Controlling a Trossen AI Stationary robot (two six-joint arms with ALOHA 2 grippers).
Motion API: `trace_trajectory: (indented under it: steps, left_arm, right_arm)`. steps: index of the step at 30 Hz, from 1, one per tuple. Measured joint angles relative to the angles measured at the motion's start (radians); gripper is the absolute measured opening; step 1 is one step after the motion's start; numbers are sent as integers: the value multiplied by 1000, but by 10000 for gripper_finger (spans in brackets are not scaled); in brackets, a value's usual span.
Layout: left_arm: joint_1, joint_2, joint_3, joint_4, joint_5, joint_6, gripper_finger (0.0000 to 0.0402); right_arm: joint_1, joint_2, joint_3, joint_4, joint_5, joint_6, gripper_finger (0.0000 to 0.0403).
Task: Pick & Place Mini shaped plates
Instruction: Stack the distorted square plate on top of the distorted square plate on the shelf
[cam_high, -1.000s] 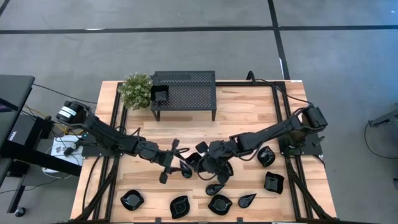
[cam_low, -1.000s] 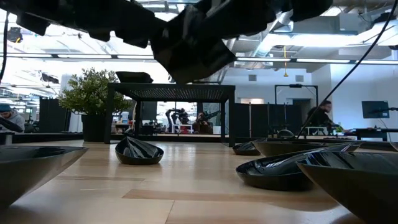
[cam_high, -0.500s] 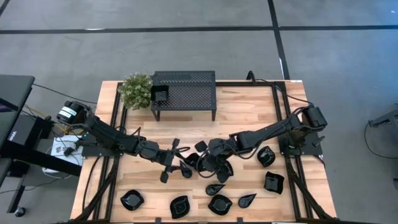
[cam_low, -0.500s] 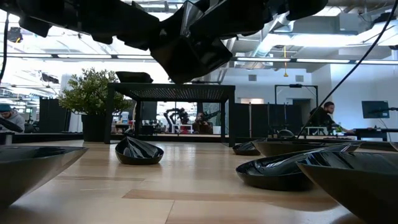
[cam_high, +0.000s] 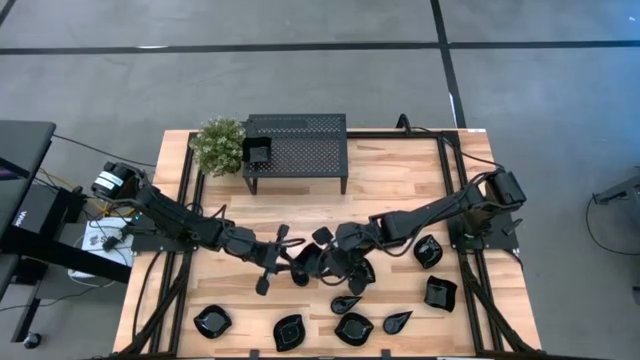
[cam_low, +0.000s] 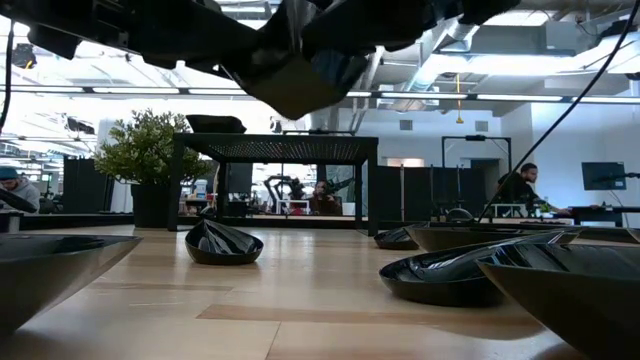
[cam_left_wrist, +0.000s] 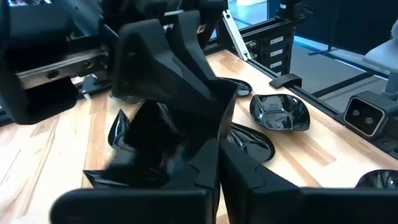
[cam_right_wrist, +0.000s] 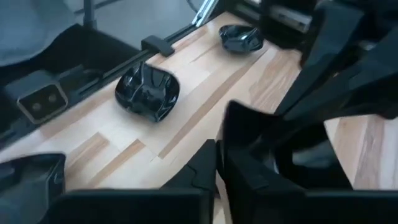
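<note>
One mini shaped plate (cam_high: 312, 262), glossy black, hangs in the air above the table's middle between my two grippers. My left gripper (cam_high: 300, 265) reaches it from the table's left and is shut on it. My right gripper (cam_high: 323, 262) reaches it from the right and is also shut on it. The low view shows this plate (cam_low: 295, 80) well above the wood. In the left wrist view the plate (cam_left_wrist: 146, 152) sits just past my fingers, with the right gripper (cam_left_wrist: 161, 68) behind it. Other mini plates (cam_high: 353, 328) rest on their bases along the near edge. My left gripper pinches the plate's rim (cam_left_wrist: 189, 165) between its two fingers, on the side toward the table's left. The fingers come in about level from the left. The plate is lifted clear of the table. My right gripper pinches the opposite rim (cam_right_wrist: 231, 127) of the same plate between its two fingers. These fingers come in about level from the table's right. The plate reaches away from them toward the left gripper (cam_right_wrist: 351, 56).
A black perforated stand (cam_high: 296, 148) stands at the far middle with a small square plate (cam_high: 258, 152) on its left end, beside a potted plant (cam_high: 218, 145). More plates lie at the right (cam_high: 440, 293) and under the arms (cam_high: 365, 272).
My left gripper has shut on the plate that my right gripper holds up over the table's middle. In the low view the plate has risen slightly and shifted a little between the two grippers. Both arms have otherwise kept their places.
</note>
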Motion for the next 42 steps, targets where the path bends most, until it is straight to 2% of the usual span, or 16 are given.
trace_trajectory:
  steps: [6,12,20,23,26,31,34,38,42]
  left_arm:
    - [3,1,0,3,29,0,14]
    - [2,1,0,2,35,0,9]
    - [-1,1,0,0,76,-1,8]
    - [1,0,1,-2,75,-5,11]
    - [-4,1,1,-36,104,-4,12]
    - [-2,-7,1,-33,83,-4,8]
    - [-2,-42,1,-27,23,12,13]
    - [2,-147,1,-41,-87,194,15]
    - [33,-332,1,-117,-201,382,10]
  right_arm:
    - [-3,0,2,12,16,16,85]
    - [-2,0,3,73,16,16,125]
    - [13,-39,3,57,198,17,156]
    - [35,-109,3,-47,301,25,159]
    - [74,-182,3,-139,397,109,157]
    - [147,-266,3,-281,427,299,143]
    - [186,-276,3,-356,426,357,132]
    - [230,-257,3,-417,426,362,119]
    - [252,-219,2,-435,425,333,110]
